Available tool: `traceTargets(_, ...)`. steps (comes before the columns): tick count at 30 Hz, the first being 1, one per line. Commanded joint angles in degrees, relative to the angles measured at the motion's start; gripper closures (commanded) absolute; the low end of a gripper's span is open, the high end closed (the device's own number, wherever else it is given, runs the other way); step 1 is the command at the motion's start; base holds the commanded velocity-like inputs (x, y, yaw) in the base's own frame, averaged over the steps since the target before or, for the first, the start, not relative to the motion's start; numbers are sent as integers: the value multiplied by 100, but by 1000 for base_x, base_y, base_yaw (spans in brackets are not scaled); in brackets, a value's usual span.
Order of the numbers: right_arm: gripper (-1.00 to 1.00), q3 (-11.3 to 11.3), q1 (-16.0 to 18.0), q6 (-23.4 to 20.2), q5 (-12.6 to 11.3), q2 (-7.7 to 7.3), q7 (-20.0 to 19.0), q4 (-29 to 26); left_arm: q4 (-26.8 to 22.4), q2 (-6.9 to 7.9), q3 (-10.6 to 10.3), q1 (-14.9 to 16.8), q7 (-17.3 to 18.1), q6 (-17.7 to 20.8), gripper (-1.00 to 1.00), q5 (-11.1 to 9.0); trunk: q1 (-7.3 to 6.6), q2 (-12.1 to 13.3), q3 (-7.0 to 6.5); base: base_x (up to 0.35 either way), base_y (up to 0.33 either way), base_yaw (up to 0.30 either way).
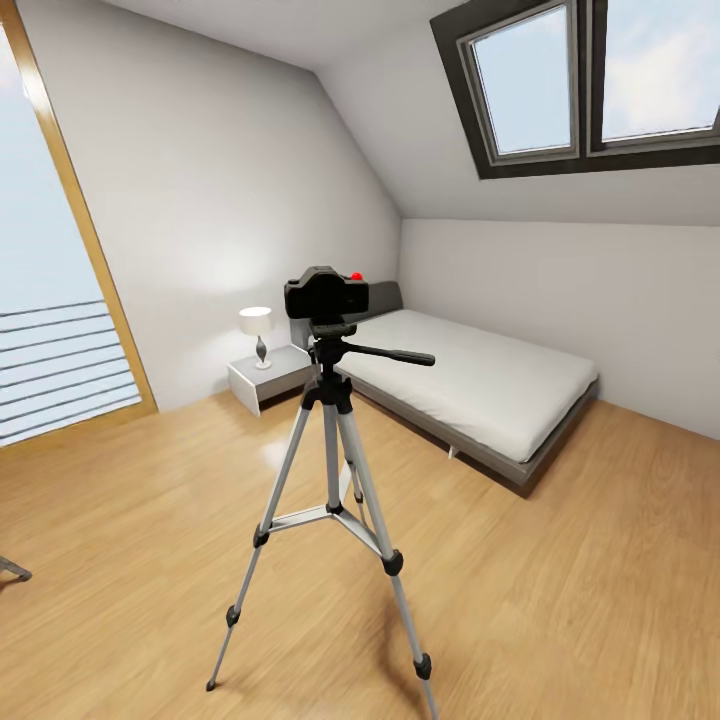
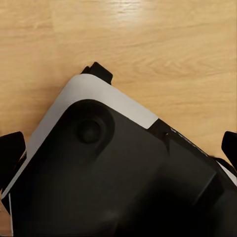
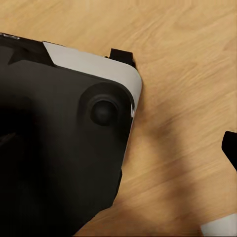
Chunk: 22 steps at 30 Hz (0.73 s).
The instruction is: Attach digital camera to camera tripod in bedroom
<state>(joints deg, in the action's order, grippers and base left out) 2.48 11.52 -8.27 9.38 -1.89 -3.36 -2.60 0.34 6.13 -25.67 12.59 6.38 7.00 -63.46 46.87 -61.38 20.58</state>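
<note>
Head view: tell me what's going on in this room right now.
Nothing is being handled at this moment. The small black digital camera with a round red button sits on the head plate of the tall silver-legged camera tripod, which stands on the light wooden floor in front of the low grey bed with a white mattress. Both wrist views look down at the floor and the robot's own black and white base, so judging by this, the attaching looks done.

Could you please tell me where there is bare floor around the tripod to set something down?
Bare wooden floor lies between the camera tripod and the bed, and also toward the window. It is crowded between the tripod's legs and by the nightstand.
</note>
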Motion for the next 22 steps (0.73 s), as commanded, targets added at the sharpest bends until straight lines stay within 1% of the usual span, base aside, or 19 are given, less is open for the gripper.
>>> traceTargets(1,-100,20,-25,-24,39,-4,-23,20,4,0,-45,4,21,21,-100,-61,0,-4,6,0,0,0)
traceTargets(4,-100,19,-61,-6,35,-10,-23,68,3,-46,-44,-49,-48,21,-100,-62,0,-4,6,0,0,0)
traceTargets(12,-100,26,-113,23,34,-8,-22,134,-8,-112,-70,-201,-132,16,-100,-51,0,-4,6,0,0,0)
traceTargets(22,-100,26,-123,27,32,22,-24,148,0,-93,-83,-279,-161,19,-100,-56,0,-4,6,0,0,0)
